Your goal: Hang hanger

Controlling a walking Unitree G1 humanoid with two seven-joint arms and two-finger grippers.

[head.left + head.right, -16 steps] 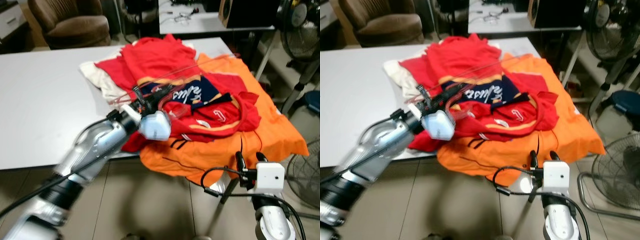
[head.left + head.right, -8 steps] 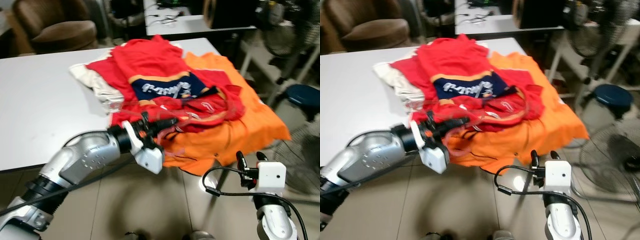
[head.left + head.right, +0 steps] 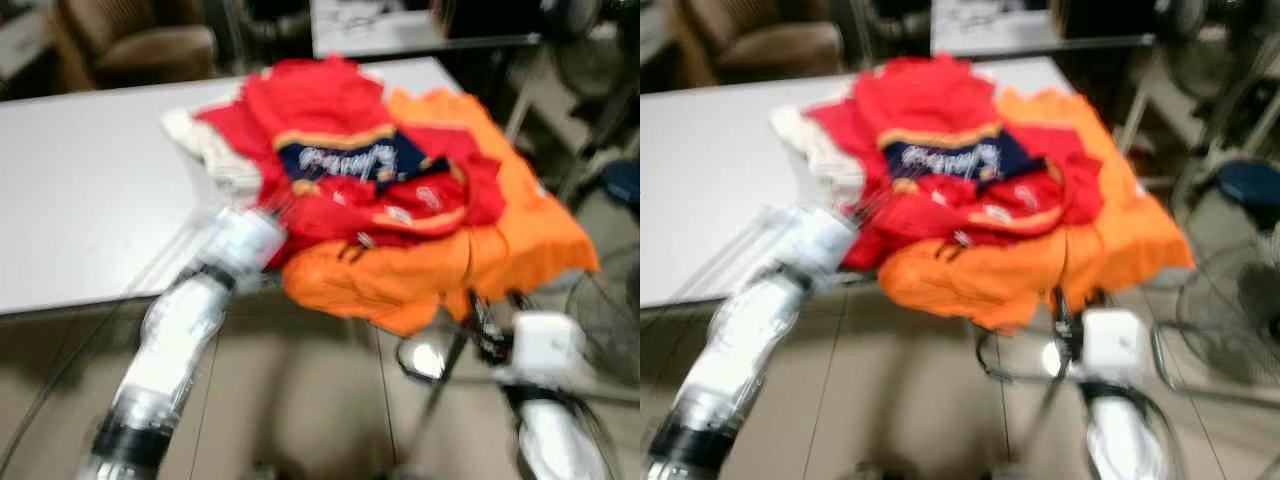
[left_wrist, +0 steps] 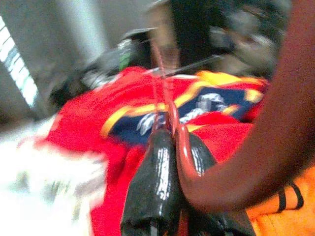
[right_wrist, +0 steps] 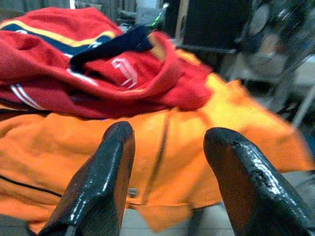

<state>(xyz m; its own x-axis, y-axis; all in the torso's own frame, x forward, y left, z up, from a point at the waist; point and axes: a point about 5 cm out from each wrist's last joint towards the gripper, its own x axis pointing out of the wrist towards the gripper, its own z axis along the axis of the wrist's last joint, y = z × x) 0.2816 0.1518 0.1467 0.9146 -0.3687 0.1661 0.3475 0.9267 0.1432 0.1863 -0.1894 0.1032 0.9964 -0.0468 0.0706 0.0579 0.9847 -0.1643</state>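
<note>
The translucent red plastic hanger [image 4: 173, 110] sits at centre frame in the left wrist view, its thin rod running up from between the black fingers toward the top of the picture, with a broader curved red section sweeping across the right side. The left gripper [image 4: 170, 169] is pressed together on it, pinching the rod low down. In the head views the hanger cannot be made out; blur hides it near the left arm's end at left of centre.

Judgement on handling: the piece looks light, thin and smooth, stiff yet likely to flex or twist in a narrow pinch. A hold near the neck or hook base would limit swinging; the smooth plastic may slide between the pads.

Behind the hanger lies a heap of clothing: a red jersey with navy and yellow chest panel [image 3: 345, 160], resting on an orange garment [image 3: 500, 240] that drapes over the edge of the white table [image 3: 80, 200] at centre right.

The right gripper [image 5: 167, 167], low in the right of the head views, is spread apart, holding nothing, facing the orange garment.
</note>
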